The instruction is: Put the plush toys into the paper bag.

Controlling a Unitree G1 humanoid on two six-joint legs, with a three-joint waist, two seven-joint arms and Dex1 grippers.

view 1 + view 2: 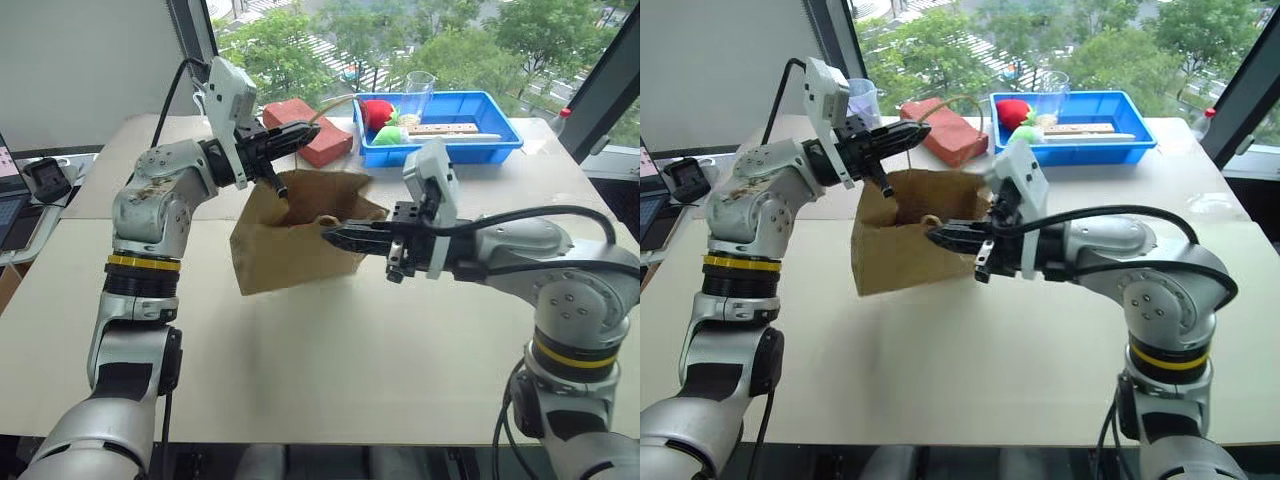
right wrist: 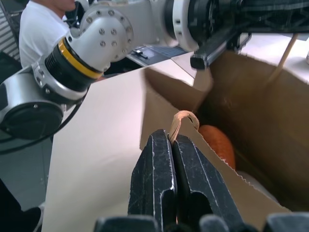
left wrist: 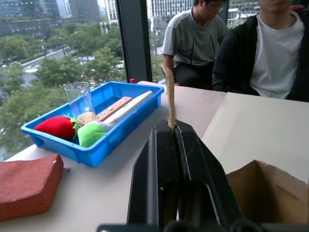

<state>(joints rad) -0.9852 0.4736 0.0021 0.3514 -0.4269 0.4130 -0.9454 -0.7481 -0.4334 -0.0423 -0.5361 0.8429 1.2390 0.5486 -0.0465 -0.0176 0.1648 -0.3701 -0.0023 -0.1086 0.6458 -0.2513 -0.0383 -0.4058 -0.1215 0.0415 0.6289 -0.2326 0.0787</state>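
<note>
Both grippers, left (image 1: 310,128) and right (image 1: 327,236), clenched on the twisted-cord handles of the open brown kraft paper bag (image 1: 280,250), an orange-brown plush toy (image 2: 218,143) inside; uneven pulling could tear the handles or tip it.

pale tables (image 1: 330,380) stand before tall windows (image 1: 420,40) showing daylight, green trees and city buildings.

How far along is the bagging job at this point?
Done: an orange plush toy lies inside the paper bag. In hand: the left gripper and right gripper are each shut on a bag handle. The white toy can't be seen, so its placement stays unconfirmed.
</note>
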